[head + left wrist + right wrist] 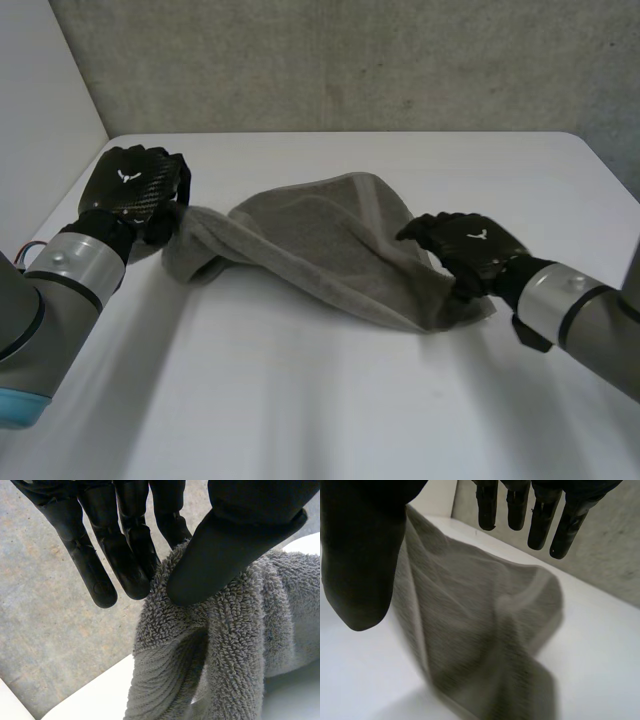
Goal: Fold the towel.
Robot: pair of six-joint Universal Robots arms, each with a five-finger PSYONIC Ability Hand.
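A grey terry towel (pixel 320 240) lies crumpled across the middle of the white table (pixel 320 400), stretched from left to right. My left hand (pixel 130 185) is raised at the towel's left end. In the left wrist view that hand (pixel 225 555) pinches a bunched corner of the towel (pixel 225 645) between thumb and fingers. My right hand (pixel 465 245) hovers over the towel's right end. In the right wrist view its fingers (pixel 540 520) are straight and spread away from the thumb, and the towel (pixel 485 645) hangs loose beneath the palm, held by nothing there.
A grey concrete wall (pixel 350 60) stands behind the table's far edge. A white panel (pixel 40 100) borders the table on the left.
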